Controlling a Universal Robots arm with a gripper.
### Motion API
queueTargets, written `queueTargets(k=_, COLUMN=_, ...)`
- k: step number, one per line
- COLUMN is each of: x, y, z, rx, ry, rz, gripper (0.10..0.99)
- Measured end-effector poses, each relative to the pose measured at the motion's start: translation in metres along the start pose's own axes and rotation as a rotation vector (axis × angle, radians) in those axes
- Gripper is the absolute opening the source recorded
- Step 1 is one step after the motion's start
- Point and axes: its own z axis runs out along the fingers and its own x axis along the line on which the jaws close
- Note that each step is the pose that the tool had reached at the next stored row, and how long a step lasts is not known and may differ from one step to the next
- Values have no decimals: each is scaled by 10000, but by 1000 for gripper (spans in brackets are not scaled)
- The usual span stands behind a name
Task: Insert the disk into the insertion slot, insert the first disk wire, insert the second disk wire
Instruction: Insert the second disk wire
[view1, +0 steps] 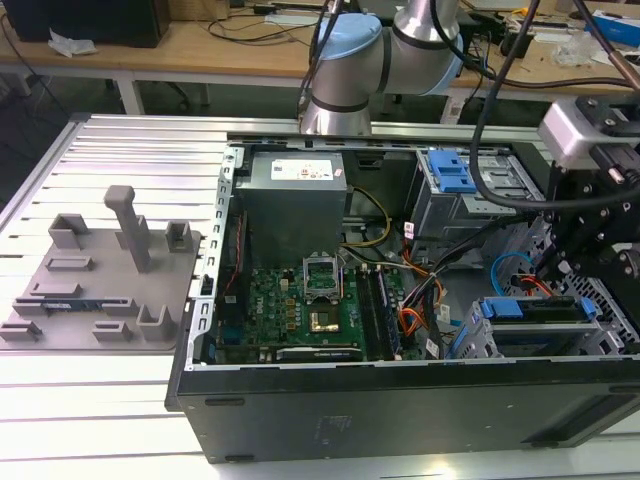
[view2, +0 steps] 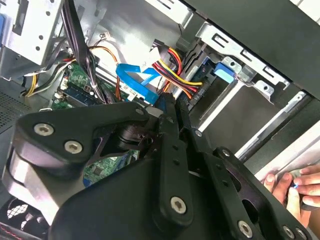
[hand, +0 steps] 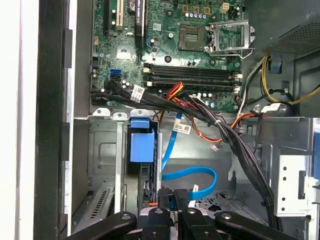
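Inside the open computer case (view1: 400, 400), in the exterior view, the arm (view1: 420, 40) reaches down at the exterior view's right. Just below its black wrist end, the disk (view1: 530, 308) lies flat in its blue carrier inside the insertion slot (view1: 605, 325). One white label sits on the grey power supply (view1: 295, 190); its print is too small to read. One blue tab (view1: 450, 170) stands on the taller grey box behind.

In the second wrist view, the gripper (view2: 172, 112) has its fingers (view2: 165, 125) drawn together. Just past the tips run one blue flat cable (view2: 137, 77) and one red, yellow and black wire bundle (view2: 175, 70). A person's hand (view2: 295, 187) rests at the case edge, well apart from the fingers.

In the first wrist view, the fingers are clamped on a black plug (hand: 175, 196). The blue cable loops just beside them. Several white cable labels (hand: 182, 129) show, all unreadable. Farther off lies the motherboard (hand: 165, 40) with one processor socket (hand: 227, 35).
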Motion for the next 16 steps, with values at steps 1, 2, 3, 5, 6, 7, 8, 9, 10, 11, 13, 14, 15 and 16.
queueTargets(k=1, x=12, y=8, z=0, rx=1, ry=-25, rz=0, gripper=161)
queueTargets(k=2, x=22, y=11, z=-2, rx=1, ry=-28, rz=0, gripper=161)
queueTargets(k=3, x=38, y=12, z=-3, rx=0, ry=-28, rz=-2, gripper=161)
queueTargets(k=5, x=46, y=13, z=-4, rx=1, ry=-28, rz=-1, gripper=161)
queueTargets(k=6, x=46, y=13, z=-4, rx=1, ry=-28, rz=-1, gripper=161)
queueTargets(k=7, x=47, y=13, z=-4, rx=1, ry=-28, rz=0, gripper=161)
queueTargets(k=8, x=47, y=13, z=-4, rx=1, ry=-28, rz=0, gripper=161)
queueTargets(k=9, x=47, y=13, z=-4, rx=1, ry=-28, rz=16, gripper=161)
queueTargets(k=10, x=47, y=13, z=-4, rx=8, ry=-28, rz=81, gripper=161)
queueTargets(k=11, x=47, y=13, z=-4, rx=14, ry=-28, rz=140, gripper=161)
queueTargets(k=13, x=48, y=13, z=-3, rx=25, ry=-31, rz=270, gripper=161)
queueTargets(k=14, x=48, y=13, z=-3, rx=26, ry=-30, rz=279, gripper=161)
queueTargets(k=15, x=49, y=13, z=-3, rx=27, ry=-30, rz=280, gripper=161)
queueTargets(k=16, x=49, y=13, z=-3, rx=27, ry=-30, rz=281, gripper=161)
